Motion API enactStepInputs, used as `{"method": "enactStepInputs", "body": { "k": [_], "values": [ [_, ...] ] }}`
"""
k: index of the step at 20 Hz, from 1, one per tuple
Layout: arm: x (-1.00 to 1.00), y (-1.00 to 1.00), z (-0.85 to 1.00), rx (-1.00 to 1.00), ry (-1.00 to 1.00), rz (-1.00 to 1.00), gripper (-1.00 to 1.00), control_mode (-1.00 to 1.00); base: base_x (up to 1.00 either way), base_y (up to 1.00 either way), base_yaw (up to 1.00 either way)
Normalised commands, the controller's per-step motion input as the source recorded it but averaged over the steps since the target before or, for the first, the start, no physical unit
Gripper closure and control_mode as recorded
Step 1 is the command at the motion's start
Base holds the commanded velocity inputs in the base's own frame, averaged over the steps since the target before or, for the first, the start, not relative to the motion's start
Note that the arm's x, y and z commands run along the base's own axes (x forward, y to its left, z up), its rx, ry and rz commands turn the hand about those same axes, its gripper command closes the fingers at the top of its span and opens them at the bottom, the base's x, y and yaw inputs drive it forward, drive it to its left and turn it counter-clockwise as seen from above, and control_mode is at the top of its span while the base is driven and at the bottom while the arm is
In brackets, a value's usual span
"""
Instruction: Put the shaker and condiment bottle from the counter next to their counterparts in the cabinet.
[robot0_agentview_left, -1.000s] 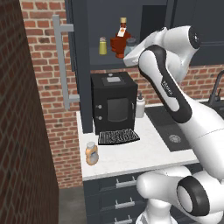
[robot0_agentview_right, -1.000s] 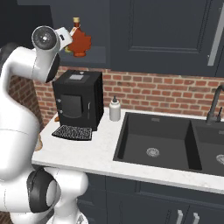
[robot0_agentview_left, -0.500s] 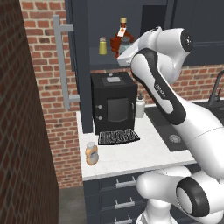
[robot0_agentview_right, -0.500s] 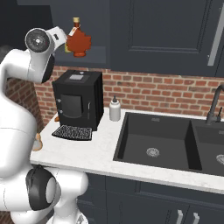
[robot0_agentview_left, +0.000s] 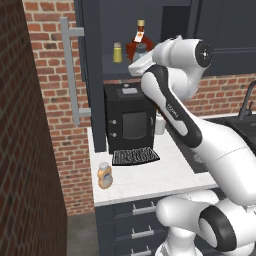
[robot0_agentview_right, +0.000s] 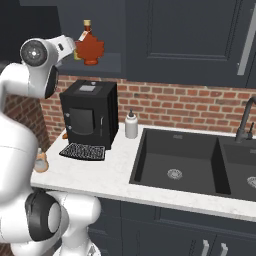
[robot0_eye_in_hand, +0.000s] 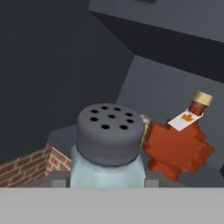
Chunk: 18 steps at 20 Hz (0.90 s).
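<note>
Brick wall (robot0_agentview_right: 190, 105) backs a simulated kitchen, with the dark cabinet (robot0_agentview_left: 100, 30) hung above it, its door (robot0_agentview_left: 85, 75) swung open and showing a long silver bar handle (robot0_agentview_left: 67, 70). Below runs the counter (robot0_agentview_left: 150, 175), white marble-look over navy drawers, with a black sink (robot0_agentview_right: 175, 165) set into its right part. A black coffee machine (robot0_agentview_left: 127, 117) stands at the counter's back edge under the cabinet, and a white nozzle-topped squeeze bottle (robot0_agentview_right: 131, 125) stands just beside it toward the sink.

On the cabinet's shelf (robot0_agentview_left: 112, 67) the counterparts sit near each other: the red maple-leaf bottle (robot0_agentview_right: 90, 47) toward the middle and the yellow-green shaker (robot0_agentview_left: 117, 52) toward the left edge. The arm reaches up to that shelf. Its gripper (robot0_eye_in_hand: 107, 181) is clamped on the shaker (robot0_eye_in_hand: 108, 148), a finger on each side of the blue-grey glass body, the grey perforated cap upright; the shaker is held at shelf level close in front of the maple-leaf bottle. Whether its base touches the shelf cannot be told.

Near the counter's front left corner the condiment bottle (robot0_agentview_left: 104, 176) stands upright and alone, well apart from the coffee machine's drip grate (robot0_agentview_left: 135, 156).
</note>
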Motion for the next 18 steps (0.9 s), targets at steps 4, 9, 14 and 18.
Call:
{"method": "enactStepInputs", "body": {
  "k": [4,9,14,18],
  "values": [
    [0.15,0.19,0.0,0.01,0.01,-0.09,1.0,-1.0,0.0,0.0,0.0],
    [0.26,0.0,0.0,0.01,0.0,0.0,1.0,-1.0,0.0,0.0,0.0],
    [0.23,0.0,-0.11,0.02,0.0,0.0,1.0,-1.0,0.0,0.0,0.0],
    [0.07,0.0,-0.2,0.0,0.0,0.0,1.0,-1.0,0.0,0.0,0.0]
  ]
}}
